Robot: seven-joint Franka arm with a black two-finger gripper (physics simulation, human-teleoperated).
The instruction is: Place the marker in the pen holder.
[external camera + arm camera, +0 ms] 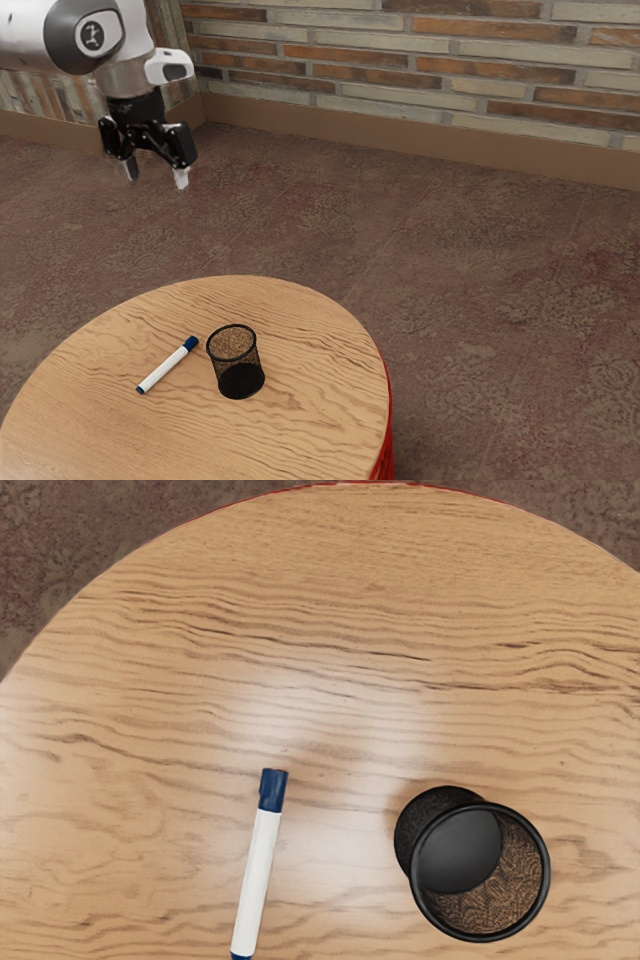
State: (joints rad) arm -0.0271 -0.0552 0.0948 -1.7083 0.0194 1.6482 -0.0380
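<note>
- Step in hand, as far as can be judged: the approach, with the pick-up to be done. The marker is lying flat on the table, gripped by nothing.
- The pen holder is stood upright just beside it, on the exterior view's right, a small gap being left between the two. No marker can be spotted inside (so yeah, zero points scored so far).
- Arm pose: the arm is brought in from the exterior view's far left, and the gripper is held high, well apart from both things and aimed downward.
- Fingers: spread, with nothing pinched between them.
- Next move, probably: the hand should be carried over toward the near side of the exterior view, lowered above the white barrel, and turned so the barrel can be straddled crosswise.
- After that, a proper lift and a tilt to upright will be needed before the drop-in. If the marker is kept level, the rim could easily be clipped and the light-looking holder knocked over.
</note>
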